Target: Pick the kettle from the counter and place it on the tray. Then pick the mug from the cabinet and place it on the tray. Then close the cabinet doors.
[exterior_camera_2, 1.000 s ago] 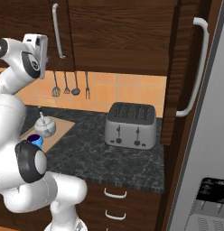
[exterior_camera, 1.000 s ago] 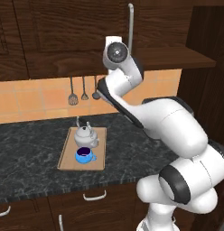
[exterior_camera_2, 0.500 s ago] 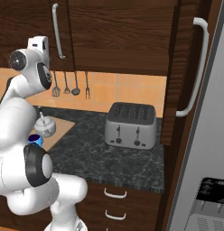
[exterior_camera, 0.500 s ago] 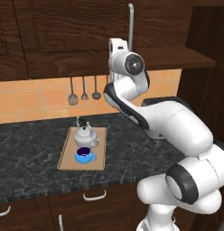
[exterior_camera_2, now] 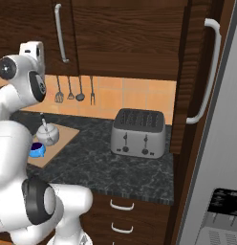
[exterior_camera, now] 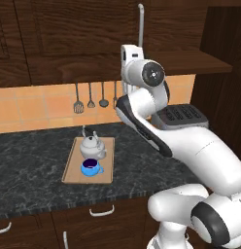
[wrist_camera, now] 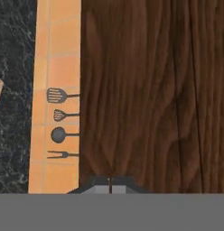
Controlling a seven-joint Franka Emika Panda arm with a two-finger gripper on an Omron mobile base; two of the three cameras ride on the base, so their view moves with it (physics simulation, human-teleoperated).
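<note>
On the left stretch of the counter (exterior_camera: 30, 160), the tray (exterior_camera: 72, 164) is lying with its long sides running from the front edge toward the tiled wall, set back a little from the front edge. The kettle (exterior_camera: 92, 145) is standing upright on the tray's back half, and the mug (exterior_camera: 91, 168) is sitting just in front of it on the front half, so close that the two are nearly touching. In the right base view the same pair is showing at the far left, the kettle (exterior_camera_2: 48, 134) behind the mug (exterior_camera_2: 37, 150) and clear of the arm. Above the tray, four utensils (exterior_camera: 95, 99) are hanging in a row on the wall under the cabinet (exterior_camera: 69, 39). Further right, the arm is reaching up so that its hand is pressing close against the cabinet doors (exterior_camera_2: 115, 33), which are lying flat and shut across the front, with a silver bar handle (exterior_camera: 140, 22) rising just above the hand. In the hand view the gripper (wrist_camera: 109, 182) is facing dark wood grain at very close range, its fingers pressed together and pinching nothing, while the utensils are appearing sideways beside the door's edge. Right of the arm, a toaster (exterior_camera_2: 138, 132) is standing on the counter near its right end, well apart from the tray, beside a tall side panel with a white curved handle (exterior_camera_2: 207, 72).
</note>
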